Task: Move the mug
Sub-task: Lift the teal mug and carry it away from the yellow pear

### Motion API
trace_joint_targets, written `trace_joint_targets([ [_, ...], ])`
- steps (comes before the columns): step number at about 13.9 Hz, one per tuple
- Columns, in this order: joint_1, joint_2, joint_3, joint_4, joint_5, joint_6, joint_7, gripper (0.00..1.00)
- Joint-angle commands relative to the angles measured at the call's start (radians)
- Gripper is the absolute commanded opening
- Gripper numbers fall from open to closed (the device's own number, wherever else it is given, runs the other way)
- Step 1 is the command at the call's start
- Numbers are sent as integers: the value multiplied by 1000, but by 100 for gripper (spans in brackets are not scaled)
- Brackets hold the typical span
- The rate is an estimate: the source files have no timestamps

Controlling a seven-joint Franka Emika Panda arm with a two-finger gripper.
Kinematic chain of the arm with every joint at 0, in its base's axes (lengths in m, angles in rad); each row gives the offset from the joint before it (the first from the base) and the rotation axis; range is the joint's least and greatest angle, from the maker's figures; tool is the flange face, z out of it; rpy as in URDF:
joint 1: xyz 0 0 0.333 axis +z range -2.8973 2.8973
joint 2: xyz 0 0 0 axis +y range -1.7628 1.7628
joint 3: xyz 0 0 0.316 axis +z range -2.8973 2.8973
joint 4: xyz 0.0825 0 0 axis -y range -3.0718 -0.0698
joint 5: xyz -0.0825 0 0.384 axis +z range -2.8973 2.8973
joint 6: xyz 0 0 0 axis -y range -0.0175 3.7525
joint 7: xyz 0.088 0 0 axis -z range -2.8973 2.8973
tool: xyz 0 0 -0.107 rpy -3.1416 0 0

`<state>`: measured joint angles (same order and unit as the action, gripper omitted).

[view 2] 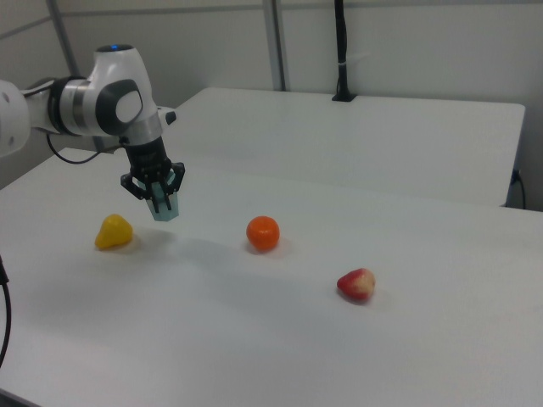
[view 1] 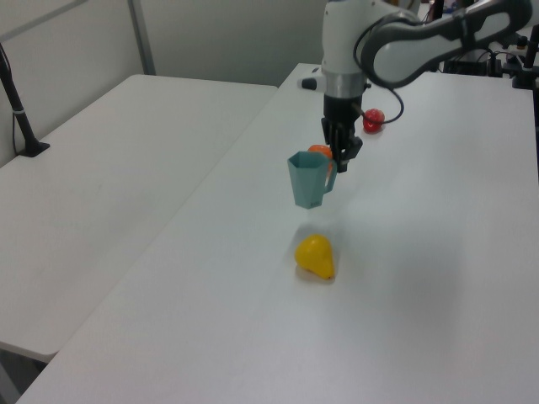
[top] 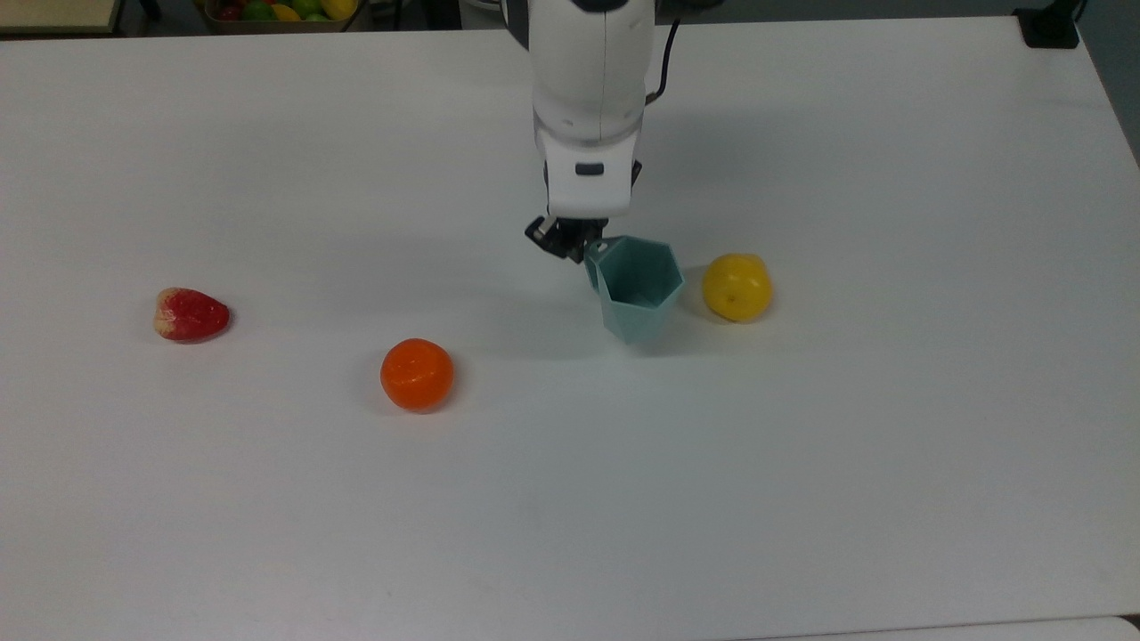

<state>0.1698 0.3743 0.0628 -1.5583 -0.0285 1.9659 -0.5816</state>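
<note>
I have the small pale teal faceted plastic mug (top: 636, 289) hanging clear of the white table (top: 802, 463): in the left view there is a gap and a shadow beneath its base, and in the right view it sits under the tool with nothing below it. Its long axis runs close to upright, mouth up, perhaps tipped a little. The handle side points toward the top view's left, and that is where the black two-finger gripper (top: 570, 239) meets it, so the cup body hangs off to one side of the grip rather than under it. I read the fingers as closed on the handle, carrying the mug by that thin tab alone.

That offset is what I would watch on any move: the weight sits beside the jaws, so the mug could swing or twist.

Just beside it on the top view's right lies the yellow lemon-like toy fruit (top: 736, 286), near but apart. The round orange toy fruit (top: 417, 374) and the red strawberry-like toy (top: 191, 314) lie well apart on the top view's left.
</note>
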Motion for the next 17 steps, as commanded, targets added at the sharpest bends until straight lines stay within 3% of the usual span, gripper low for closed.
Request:
trace_joint_targets([
  [1,-38,-83,20,-29,32,-117,138,2],
  [5,-125,-170,63,-103,38,-176,399,2],
  [7,-166,-208,64,-152,41,-170,427,2],
  [11,-248,-314,63,-368,47,-55,497,2],
  [14,-283,-324,60,-459,47,78,583,2],
  [17,-303,-324,58,-499,47,119,597,2],
])
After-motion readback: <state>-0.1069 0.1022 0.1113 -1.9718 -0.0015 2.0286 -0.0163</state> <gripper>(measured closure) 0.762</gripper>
